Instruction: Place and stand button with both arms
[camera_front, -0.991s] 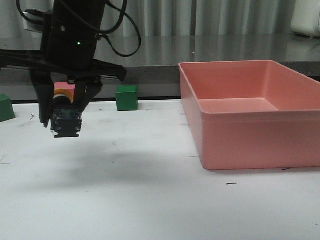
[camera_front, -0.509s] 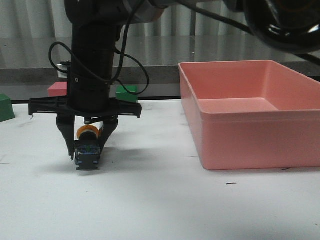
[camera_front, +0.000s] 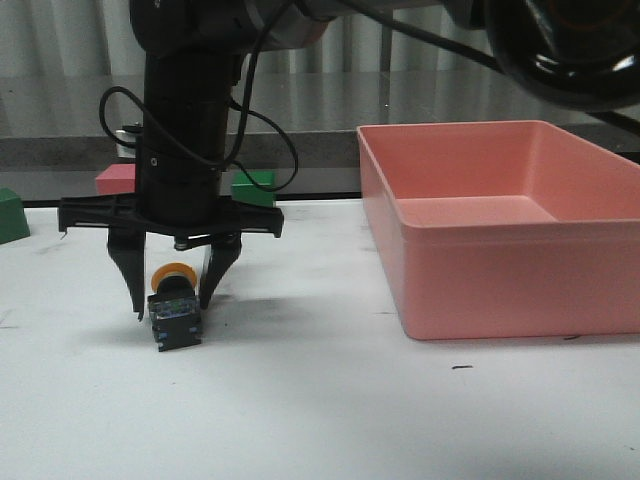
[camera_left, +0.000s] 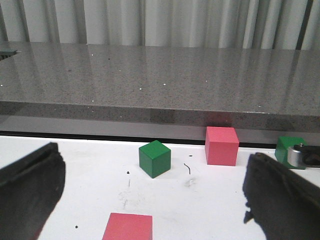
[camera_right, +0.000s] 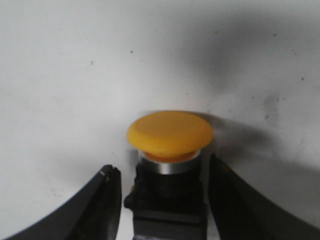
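The button (camera_front: 174, 310) lies on its side on the white table with its yellow cap away from the front camera and its dark base towards it. My right gripper (camera_front: 172, 305) points straight down around it, its jaws open, one finger on each side with a small gap. In the right wrist view the yellow cap and black collar of the button (camera_right: 170, 134) sit between the two black fingers (camera_right: 102, 202) of the right gripper (camera_right: 164, 167). My left gripper (camera_left: 155, 200) is wide open and empty, high over the table; it does not show in the front view.
A large pink bin (camera_front: 500, 240) stands at the right. A green cube (camera_front: 10, 215) sits at the far left; a red cube (camera_front: 115, 180) and a green cube (camera_front: 258, 181) sit behind the arm. The left wrist view shows two green cubes (camera_left: 155, 158) and two red cubes (camera_left: 221, 145) (camera_left: 127, 226).
The right gripper lowered the button to the table, then opened its fingers. The button now lies free between them.
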